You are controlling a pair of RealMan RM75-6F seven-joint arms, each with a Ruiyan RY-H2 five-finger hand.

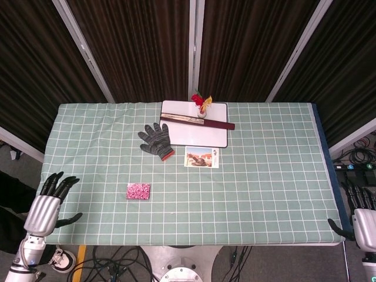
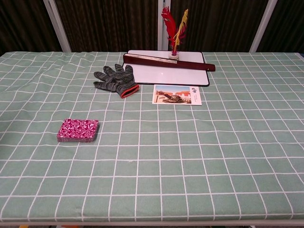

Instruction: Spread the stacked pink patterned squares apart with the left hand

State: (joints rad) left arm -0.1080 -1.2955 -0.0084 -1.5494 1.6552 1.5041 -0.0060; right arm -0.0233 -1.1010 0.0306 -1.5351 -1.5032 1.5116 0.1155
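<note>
Left hand (image 1: 44, 210): at the table's left edge, palm down, fingers spread, holding nothing. Stack of pink squares (image 1: 138, 191): right of those fingertips, well apart, still stacked. Glove (image 1: 157, 140), postcard (image 1: 202, 157) (print unreadable): farther off. Right hand (image 1: 361, 221): beyond the right edge, fingers apart, empty.

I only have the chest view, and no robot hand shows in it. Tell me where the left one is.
Observer: The left robot hand is at the left edge of the table, near the front corner, fingers spread and holding nothing.
Operator: Give me its line to the pink stack.
Observer: The stack lies to its right and slightly further in, with bare table between them.
Operator: Report the right one.
Observer: The right robot hand is just beyond the table's right front corner, also empty.
</note>
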